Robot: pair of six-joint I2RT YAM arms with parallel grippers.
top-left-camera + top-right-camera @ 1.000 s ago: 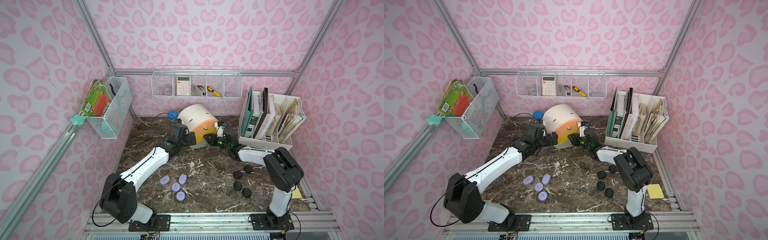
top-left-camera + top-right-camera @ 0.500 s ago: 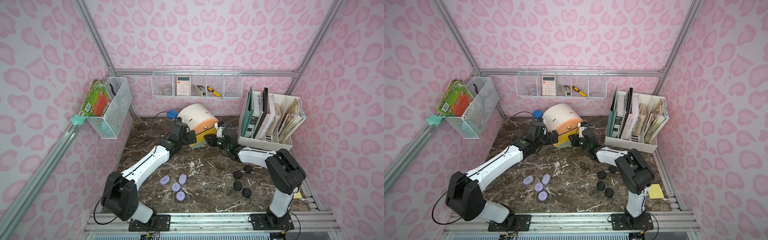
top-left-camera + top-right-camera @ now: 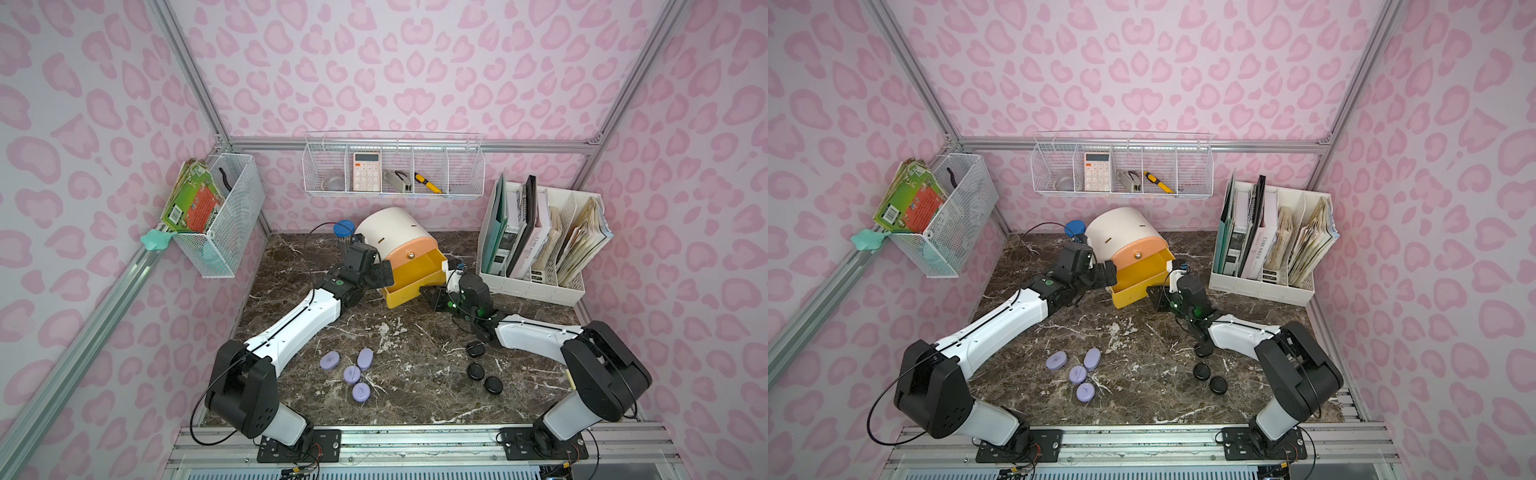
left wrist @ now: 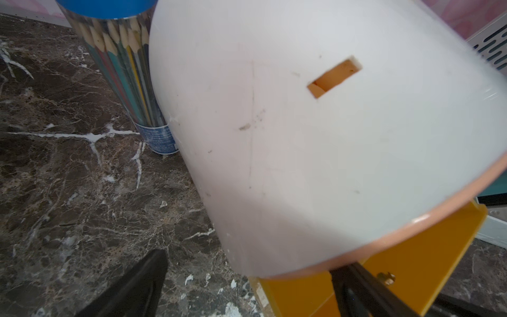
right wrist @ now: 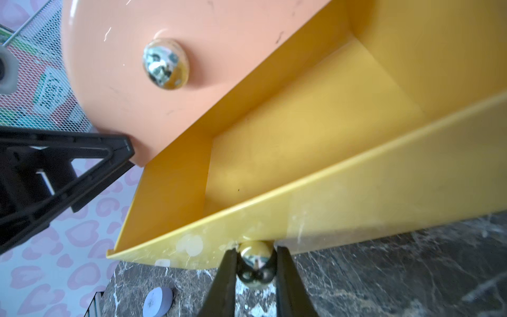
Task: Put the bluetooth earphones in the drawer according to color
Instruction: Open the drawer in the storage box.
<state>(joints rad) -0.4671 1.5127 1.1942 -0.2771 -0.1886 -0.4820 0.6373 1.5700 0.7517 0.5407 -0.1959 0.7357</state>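
**Yellow drawer open, no earphones stored yet**

The right gripper (image 5: 255, 254) is pinching the metal knob (image 5: 255, 270) of the yellow drawer (image 3: 415, 276). The drawer is standing pulled out and empty from the white cabinet (image 3: 386, 228), at the back edge of the counter (image 3: 415, 340). The left gripper (image 3: 378, 272) is spreading wide beside the cabinet. Four lilac earphone cases (image 3: 352, 374) and three visible black cases (image 3: 475, 370) are lying near the front edge, unsorted. White cases are not showing. Sorting is apparently only beginning.

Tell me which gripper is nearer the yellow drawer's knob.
Right. The right gripper has its jaws shut on the knob at the yellow drawer's front. The left gripper is open at the cabinet's other side, by the peach drawer's edge, clear of the knob.
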